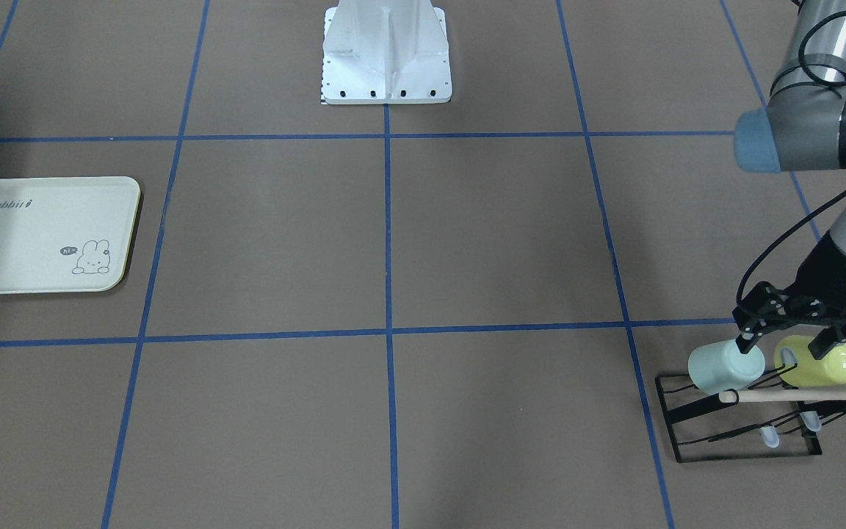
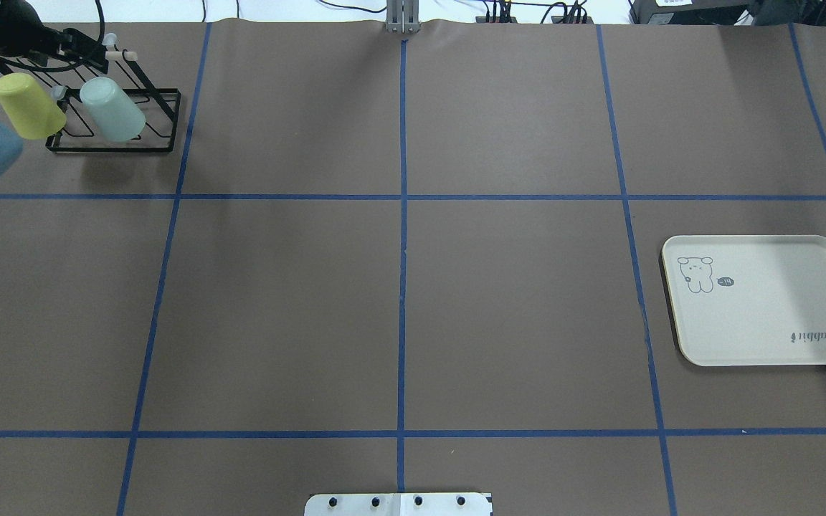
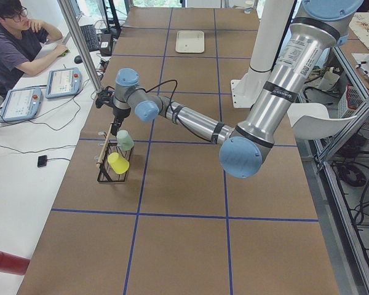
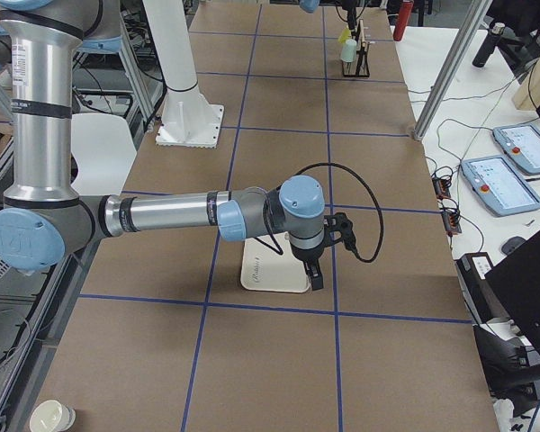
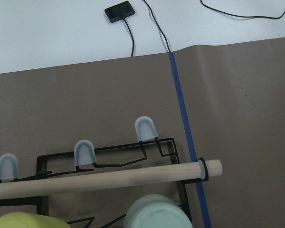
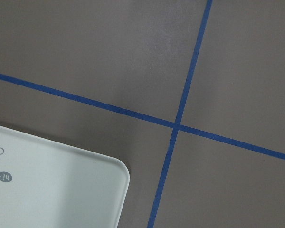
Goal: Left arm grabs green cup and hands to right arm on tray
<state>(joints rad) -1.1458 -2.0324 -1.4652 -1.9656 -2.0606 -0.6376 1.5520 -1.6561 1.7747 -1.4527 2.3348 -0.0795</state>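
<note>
The pale mint-green cup lies tilted on a peg of the black wire rack, next to a yellow-green cup. It also shows in the overhead view and at the bottom of the left wrist view. My left gripper is open and hovers just above the rack. One fingertip is at the green cup's end, the other over the yellow-green cup. The cream tray lies far across the table. My right gripper hangs over the tray's edge; it is open.
A wooden dowel runs along the rack's top, in front of the cups. Several capped pegs stand free on the rack. The robot's white base stands at the table's middle edge. An operator sits beside the table.
</note>
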